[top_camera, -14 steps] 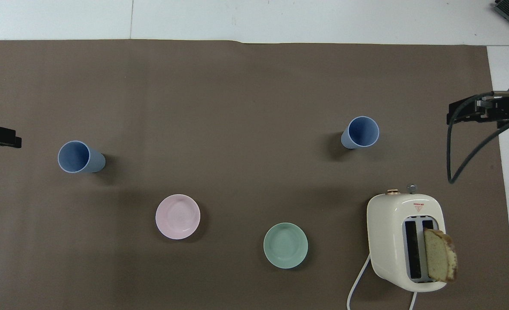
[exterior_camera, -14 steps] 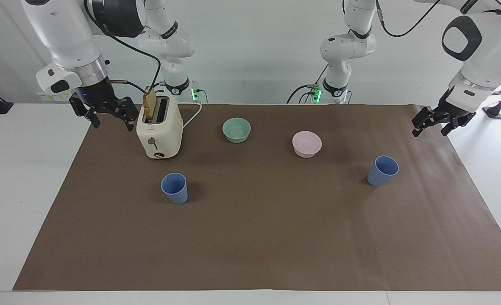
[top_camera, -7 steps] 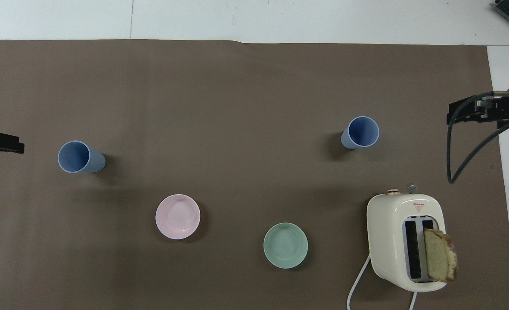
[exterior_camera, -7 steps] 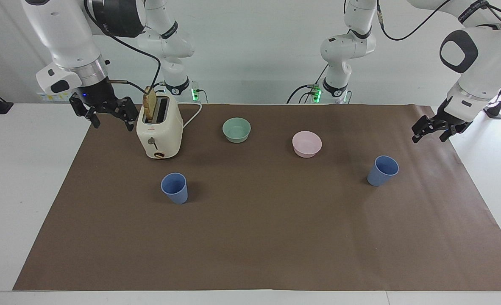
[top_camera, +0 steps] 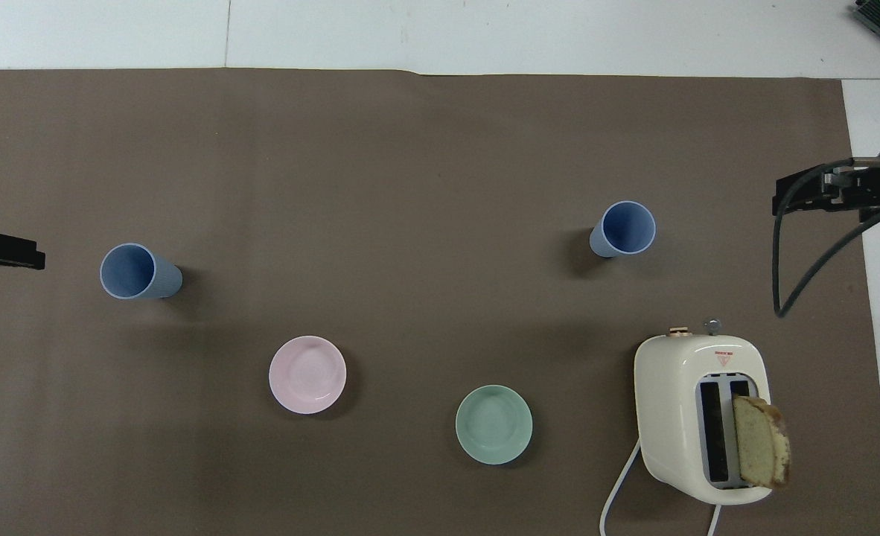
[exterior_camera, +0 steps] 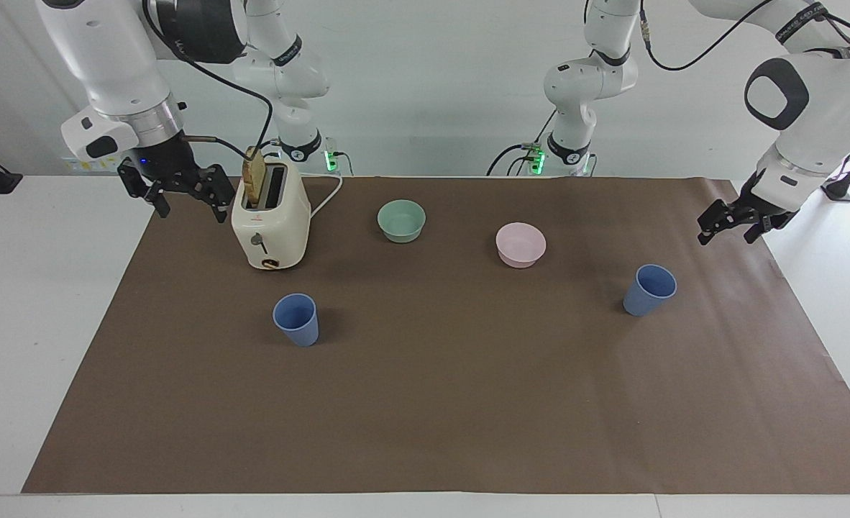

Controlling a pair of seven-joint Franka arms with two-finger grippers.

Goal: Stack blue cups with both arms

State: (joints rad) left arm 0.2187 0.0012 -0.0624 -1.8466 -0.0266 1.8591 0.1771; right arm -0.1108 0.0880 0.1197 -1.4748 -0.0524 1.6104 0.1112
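Note:
Two blue cups stand upright and apart on the brown mat. One cup (exterior_camera: 296,319) (top_camera: 623,229) is toward the right arm's end, farther from the robots than the toaster. The other cup (exterior_camera: 649,290) (top_camera: 140,271) is toward the left arm's end. My right gripper (exterior_camera: 191,207) (top_camera: 812,190) hangs open and empty over the mat's edge beside the toaster. My left gripper (exterior_camera: 728,234) (top_camera: 4,251) is open and empty, up in the air over the mat's edge at its own end, apart from the cup there.
A cream toaster (exterior_camera: 270,223) (top_camera: 700,413) with a bread slice (exterior_camera: 254,176) sticking out stands near the right arm. A green bowl (exterior_camera: 401,220) (top_camera: 493,424) and a pink bowl (exterior_camera: 521,244) (top_camera: 307,374) sit between the cups, nearer to the robots.
My left gripper has come down a little and edged in over the mat toward the cup at its end. The right arm and all objects have stayed put.

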